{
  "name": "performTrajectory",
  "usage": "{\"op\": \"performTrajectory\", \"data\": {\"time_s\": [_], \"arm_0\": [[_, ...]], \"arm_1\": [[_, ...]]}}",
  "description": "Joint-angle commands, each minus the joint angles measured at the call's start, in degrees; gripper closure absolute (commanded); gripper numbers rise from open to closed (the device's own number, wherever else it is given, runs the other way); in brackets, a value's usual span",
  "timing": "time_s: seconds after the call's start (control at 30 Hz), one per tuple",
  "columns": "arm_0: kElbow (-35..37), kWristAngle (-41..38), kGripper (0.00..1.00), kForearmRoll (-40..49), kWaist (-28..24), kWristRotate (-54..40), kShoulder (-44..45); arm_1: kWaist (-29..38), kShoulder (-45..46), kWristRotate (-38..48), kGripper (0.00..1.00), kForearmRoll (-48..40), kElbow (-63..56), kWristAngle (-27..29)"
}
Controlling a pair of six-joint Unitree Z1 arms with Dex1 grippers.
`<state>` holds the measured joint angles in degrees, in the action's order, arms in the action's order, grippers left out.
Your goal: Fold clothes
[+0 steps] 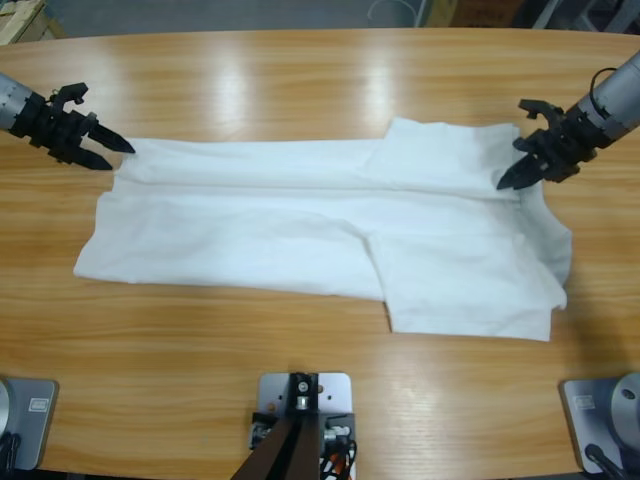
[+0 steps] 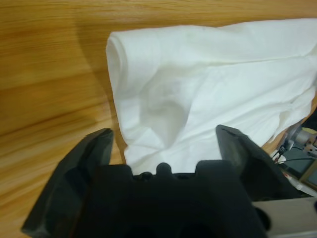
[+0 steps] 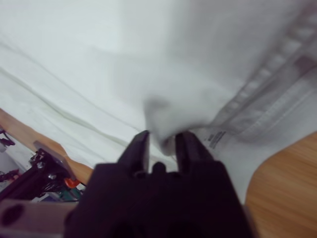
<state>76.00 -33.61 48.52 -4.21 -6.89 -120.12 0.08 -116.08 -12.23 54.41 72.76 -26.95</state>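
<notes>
The clothes are one white T-shirt [image 1: 300, 220], lying sideways on the wooden table [image 1: 300, 90] with its long edges folded in and a sleeve lying over the front. My left gripper [image 1: 115, 155] hovers at the shirt's left end. In the left wrist view the left gripper [image 2: 163, 136] stands open, its jaws wide apart over the T-shirt [image 2: 198, 89] and gripping nothing. My right gripper [image 1: 510, 172] is at the shirt's right end. In the right wrist view the right gripper [image 3: 164, 139] is shut on a pinch of T-shirt [image 3: 99, 64] beside the ribbed collar [image 3: 277, 84] and its label [image 3: 215, 139].
Bare wood surrounds the shirt on all sides, with a wide strip toward the table's far edge [image 1: 320, 35] and another toward the near edge. Table wood [image 2: 44, 74] shows left of the shirt's end in the left wrist view.
</notes>
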Motion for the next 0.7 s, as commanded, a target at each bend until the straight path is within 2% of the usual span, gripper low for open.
{"op": "performTrajectory", "data": {"time_s": [0.03, 0.13, 0.3, 0.43, 0.53, 0.7], "arm_0": [[-2.8, -0.5, 0.119, 0.3, -0.5, -1.4, 4.9], [-3.1, -2.0, 0.119, -0.4, 1.2, -4.2, 8.2], [-0.7, -2.7, 0.116, -1.7, 11.5, -5.7, 9.3], [3.7, 3.6, 0.105, -1.7, 20.8, -4.6, 7.5], [6.6, 9.3, 0.105, -1.7, 24.5, -3.3, 4.5], [10.7, 13.0, 0.105, -1.5, 28.7, -3.2, -1.1]], "arm_1": [[-0.6, 5.1, 0.6, 0.0, 2.3, -0.3, 1.1], [1.5, 8.9, 0.7, 0.0, 3.2, -0.2, 2.7], [2.9, 10.0, 0.9, 0.0, 3.6, -0.1, 3.3], [3.0, 9.6, 0.9, 0.0, 3.6, 0.0, 3.2], [3.1, 9.8, 0.8, 0.0, 3.7, 0.0, 3.4], [3.1, 9.6, 0.5, 0.0, 3.7, -0.1, 3.3]]}}
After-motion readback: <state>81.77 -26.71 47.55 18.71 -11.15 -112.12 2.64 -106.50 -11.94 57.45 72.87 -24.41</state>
